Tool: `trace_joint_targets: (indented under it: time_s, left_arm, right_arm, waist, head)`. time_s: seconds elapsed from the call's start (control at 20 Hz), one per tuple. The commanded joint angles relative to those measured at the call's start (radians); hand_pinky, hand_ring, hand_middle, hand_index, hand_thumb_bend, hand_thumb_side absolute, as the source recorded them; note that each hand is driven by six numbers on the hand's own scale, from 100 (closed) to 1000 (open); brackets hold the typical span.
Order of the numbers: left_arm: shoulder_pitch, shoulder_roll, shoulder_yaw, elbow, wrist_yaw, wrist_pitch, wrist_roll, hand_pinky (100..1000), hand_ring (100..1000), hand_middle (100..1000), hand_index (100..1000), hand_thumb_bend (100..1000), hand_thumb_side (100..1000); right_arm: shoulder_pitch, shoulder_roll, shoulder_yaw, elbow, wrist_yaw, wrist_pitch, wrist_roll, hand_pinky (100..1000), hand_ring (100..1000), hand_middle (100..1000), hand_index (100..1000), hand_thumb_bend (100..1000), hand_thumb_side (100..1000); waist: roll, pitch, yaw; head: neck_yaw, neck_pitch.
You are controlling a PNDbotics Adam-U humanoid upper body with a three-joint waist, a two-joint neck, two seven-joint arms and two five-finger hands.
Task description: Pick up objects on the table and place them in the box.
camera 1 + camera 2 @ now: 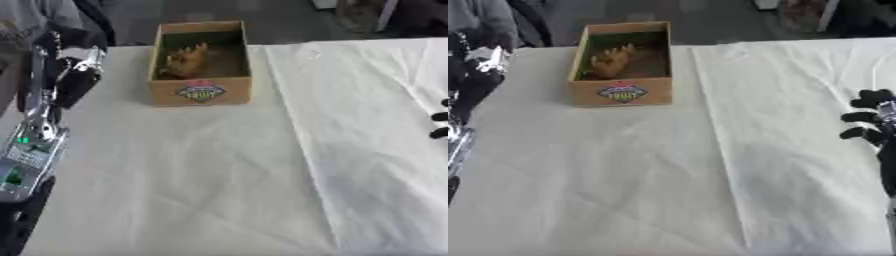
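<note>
The box [200, 91] stands on the table [175, 175], toward its far edge and left of centre. An object [186, 61] lies in the box, in its left part. The left hand [77, 75] is left of the box, apart from it. The right hand [871, 120] is at the table's right edge, well apart from the box and nearer than it.

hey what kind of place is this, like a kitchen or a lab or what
Probably a robot test room, not a home: a table under white cloth, one cardboard box with a yellowish thing inside, and dark bare floor behind.
</note>
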State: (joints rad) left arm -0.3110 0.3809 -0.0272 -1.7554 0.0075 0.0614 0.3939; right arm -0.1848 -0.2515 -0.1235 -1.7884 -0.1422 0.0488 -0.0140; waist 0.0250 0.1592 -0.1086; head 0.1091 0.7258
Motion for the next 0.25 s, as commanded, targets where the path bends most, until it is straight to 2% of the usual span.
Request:
trace_joint_targets:
  time_s: [0.05,0.25]
  left_arm:
    - [0.011,-0.017,0.012,-0.034,0.015,-0.032,0.019,537,772,514,642,336,420]
    - [0.052,-0.047,0.010,-0.031,0.026,-0.067,0.033,532,761,503,635,337,442]
  right_arm:
    - [-0.014,-0.013,-0.007,-0.021,-0.009,-0.002,-0.003,460,613,638,744,100,688]
    - [-0.017,-0.013,-0.007,-0.024,-0.010,-0.002,-0.002,459,613,637,744,100,688]
  waist:
    - [-0.002,-0.009,0.003]
    - [-0.001,-0.003,0.001]
  head:
    - [0.005,-0.003]
    - [0.004,-0.009]
